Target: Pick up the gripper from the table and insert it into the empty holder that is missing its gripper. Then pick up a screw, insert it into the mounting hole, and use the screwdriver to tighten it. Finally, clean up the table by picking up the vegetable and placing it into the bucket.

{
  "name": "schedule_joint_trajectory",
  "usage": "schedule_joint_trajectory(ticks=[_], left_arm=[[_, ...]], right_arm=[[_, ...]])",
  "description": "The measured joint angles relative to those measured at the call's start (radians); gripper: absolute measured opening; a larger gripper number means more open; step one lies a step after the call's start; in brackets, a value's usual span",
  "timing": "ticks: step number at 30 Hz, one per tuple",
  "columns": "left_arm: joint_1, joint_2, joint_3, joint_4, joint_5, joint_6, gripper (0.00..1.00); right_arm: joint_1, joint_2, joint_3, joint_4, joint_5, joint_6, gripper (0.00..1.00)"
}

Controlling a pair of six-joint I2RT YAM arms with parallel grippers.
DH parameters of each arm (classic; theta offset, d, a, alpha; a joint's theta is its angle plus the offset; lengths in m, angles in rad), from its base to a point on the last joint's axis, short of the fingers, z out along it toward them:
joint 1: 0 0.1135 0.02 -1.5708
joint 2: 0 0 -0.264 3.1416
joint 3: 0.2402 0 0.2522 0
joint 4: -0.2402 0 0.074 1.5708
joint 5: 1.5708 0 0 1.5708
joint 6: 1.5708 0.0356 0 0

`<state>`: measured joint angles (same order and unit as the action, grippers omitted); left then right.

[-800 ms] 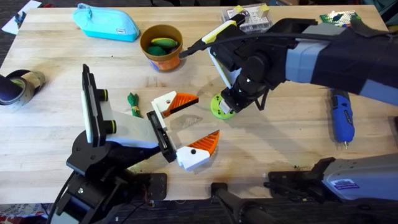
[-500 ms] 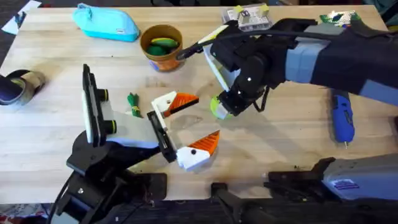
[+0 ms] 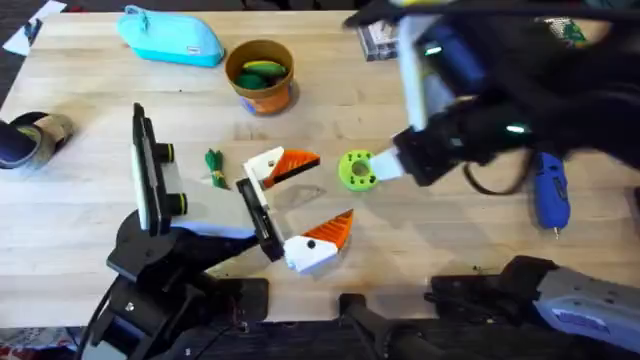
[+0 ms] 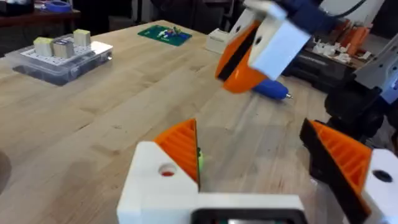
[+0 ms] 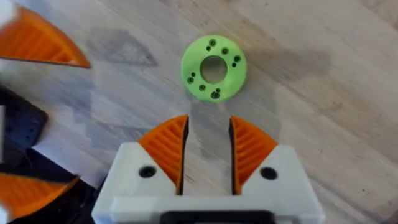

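With nothing held between the right gripper's slightly parted fingers, they're probably best aimed at the green disc and widened first; left fingers can't be judged.

The overhead camera looks down and forward over the whole table, the left wrist camera looks low across it, and the right wrist camera faces nearly straight down, close above the green disc, which the overhead view shares.

Even bright light; right arm motion-blurred.
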<state>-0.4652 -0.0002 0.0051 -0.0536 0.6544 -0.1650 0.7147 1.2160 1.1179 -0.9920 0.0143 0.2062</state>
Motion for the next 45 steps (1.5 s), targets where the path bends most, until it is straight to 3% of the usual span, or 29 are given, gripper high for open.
schedule_joint_trajectory(ticks=[6, 10, 16, 30, 40, 45], left_arm=[[0.000, 0.000, 0.000, 0.000, 0.000, 0.000, 0.993], [0.000, 0.000, 0.000, 0.000, 0.000, 0.000, 0.993], [0.000, 0.000, 0.000, 0.000, 0.000, 0.000, 0.993], [0.000, 0.000, 0.000, 0.000, -0.003, 0.000, 0.993], [0.000, 0.000, 0.000, 0.000, -0.003, 0.000, 0.993], [0.000, 0.000, 0.000, 0.000, -0.003, 0.000, 0.993]], right_arm=[[0.000, -0.220, -0.064, 0.029, 0.015, 0.070, 0.389], [-0.001, -0.254, -0.197, 0.114, 0.019, 0.098, 0.389], [-0.001, -0.177, -0.298, 0.233, 0.019, 0.112, 0.389], [-0.001, 0.089, -0.300, 0.370, 0.019, 0.107, 0.389], [-0.001, 0.171, -0.300, 0.392, 0.019, 0.099, 0.389], [-0.001, 0.185, -0.300, 0.401, 0.023, 0.091, 0.297]])
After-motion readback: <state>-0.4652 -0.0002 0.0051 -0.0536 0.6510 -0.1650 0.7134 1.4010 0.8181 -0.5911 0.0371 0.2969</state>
